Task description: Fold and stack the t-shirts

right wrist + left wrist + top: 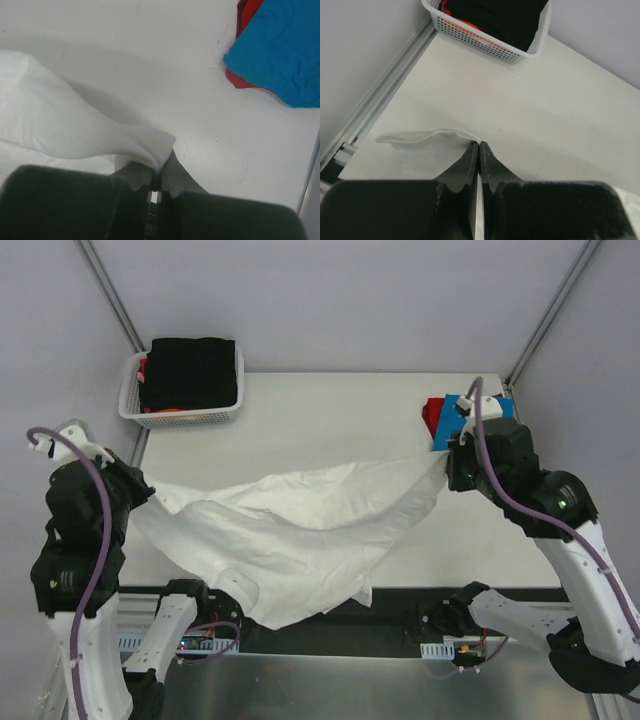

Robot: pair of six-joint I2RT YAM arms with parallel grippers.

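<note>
A large white t-shirt (300,525) hangs stretched between my two grippers above the table, its lower part drooping over the near edge. My left gripper (148,488) is shut on its left corner, seen in the left wrist view (479,145) with the cloth (427,142) beside the fingers. My right gripper (447,462) is shut on its right corner, seen in the right wrist view (161,167) with the cloth (75,125) bunched there. A blue t-shirt (470,420) lies on a red one (432,412) at the back right. A black t-shirt (190,370) fills the basket.
A white lattice basket (180,412) stands at the back left corner, also in the left wrist view (485,42), with red and orange cloth under the black. Metal frame posts rise at both back corners. The blue shirt (285,50) lies just beyond my right gripper.
</note>
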